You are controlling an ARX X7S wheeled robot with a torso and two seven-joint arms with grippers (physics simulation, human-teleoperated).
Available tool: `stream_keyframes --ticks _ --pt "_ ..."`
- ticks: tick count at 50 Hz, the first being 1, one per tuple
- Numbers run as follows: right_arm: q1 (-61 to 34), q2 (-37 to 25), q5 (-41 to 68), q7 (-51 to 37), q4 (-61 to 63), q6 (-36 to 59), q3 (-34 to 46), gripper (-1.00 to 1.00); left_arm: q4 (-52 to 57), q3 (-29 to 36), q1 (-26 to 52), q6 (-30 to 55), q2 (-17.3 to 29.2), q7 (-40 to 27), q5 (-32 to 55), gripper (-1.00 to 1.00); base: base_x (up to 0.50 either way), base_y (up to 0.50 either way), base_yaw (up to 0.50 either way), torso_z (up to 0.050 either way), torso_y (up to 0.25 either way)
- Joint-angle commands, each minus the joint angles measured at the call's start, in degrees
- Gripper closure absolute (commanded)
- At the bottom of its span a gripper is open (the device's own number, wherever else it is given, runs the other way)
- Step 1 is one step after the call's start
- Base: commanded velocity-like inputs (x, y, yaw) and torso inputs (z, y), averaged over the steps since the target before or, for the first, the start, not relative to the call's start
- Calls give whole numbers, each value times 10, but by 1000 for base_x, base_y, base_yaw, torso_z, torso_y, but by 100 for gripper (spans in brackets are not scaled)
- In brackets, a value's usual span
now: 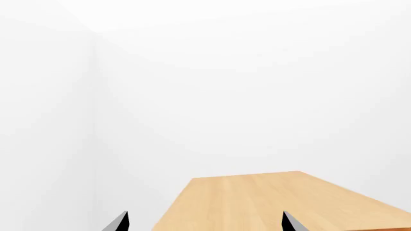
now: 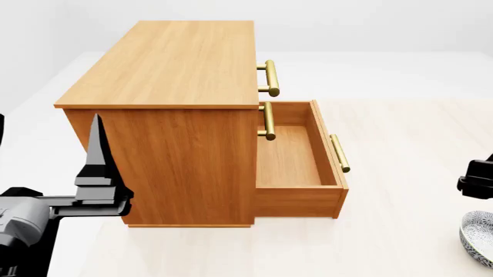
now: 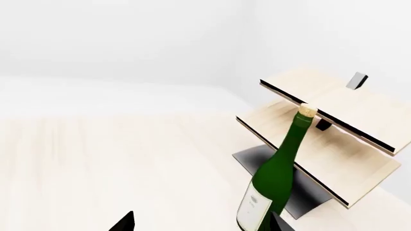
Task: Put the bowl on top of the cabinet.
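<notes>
- Left gripper (image 1: 204, 222): in the left wrist view two dark fingertips (image 1: 117, 222) stand wide apart with nothing between them. The jaws are spread and hold nothing.
- Left arm: in the head view it enters from the lower left corner; one finger points upward in front of the cabinet's side panel. Whether it touches the panel cannot be told.
- Right gripper (image 3: 199, 222): only two dark fingertips show in the right wrist view, set well apart. The jaws are spread and grip nothing.
- Right arm: in the head view only a dark part shows at the right edge, above the bowl.
- Bowl (image 2: 477, 238): on the pale table (image 2: 400, 231) at its near right edge, cut off by the picture edge, well apart from the cabinet.
- Cabinet (image 2: 165, 63): stands on the table; its flat top is bare. The lower drawer (image 2: 289, 156) is pulled out.
- Bottle (image 3: 273, 180): green, corked, upright, just before a pale two-tier rack (image 3: 340, 120).
</notes>
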State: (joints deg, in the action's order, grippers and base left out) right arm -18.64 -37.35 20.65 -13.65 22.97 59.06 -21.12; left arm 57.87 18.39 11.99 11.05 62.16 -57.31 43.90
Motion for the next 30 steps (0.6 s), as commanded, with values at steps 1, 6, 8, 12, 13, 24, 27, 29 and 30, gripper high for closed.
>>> stream_keyframes --ticks 1,6,8,12,13,24,27,29,30 --pt "-20 5 12 -4 -18 36 -1 -100 -2 7 5 0 -1 -1 0 -100 0 0 0 0 0" --pt "-31 10 21 -6 -29 59 -7 -100 -3 9 6 -1 -1 0 -1 -100 0 0 0 0 0" --pt "-31 11 21 -7 -32 60 -5 -100 -2 9 6 -1 0 -1 0 -100 0 0 0 0 0" --pt "-33 14 24 -8 -37 68 -5 -100 -2 9 5 -3 2 -2 0 -100 0 0 0 0 0" --pt "-32 13 22 -8 -39 64 -2 -100 -3 10 6 -3 2 -2 -1 -100 0 0 0 0 0" --pt "-33 18 24 -4 -58 64 5 -100 -5 14 8 -5 1 -2 -4 -100 0 0 0 0 0" --pt "-33 20 23 -3 -67 58 9 -100 -3 14 9 -4 4 -4 -2 -100 0 0 0 0 0" --pt "-33 21 23 -2 -71 56 8 -100 -4 14 7 -6 4 -4 -4 -100 0 0 0 0 0" --pt "-33 22 23 -2 -74 54 8 -100 -3 14 8 -6 5 -5 -3 -100 0 0 0 0 0"
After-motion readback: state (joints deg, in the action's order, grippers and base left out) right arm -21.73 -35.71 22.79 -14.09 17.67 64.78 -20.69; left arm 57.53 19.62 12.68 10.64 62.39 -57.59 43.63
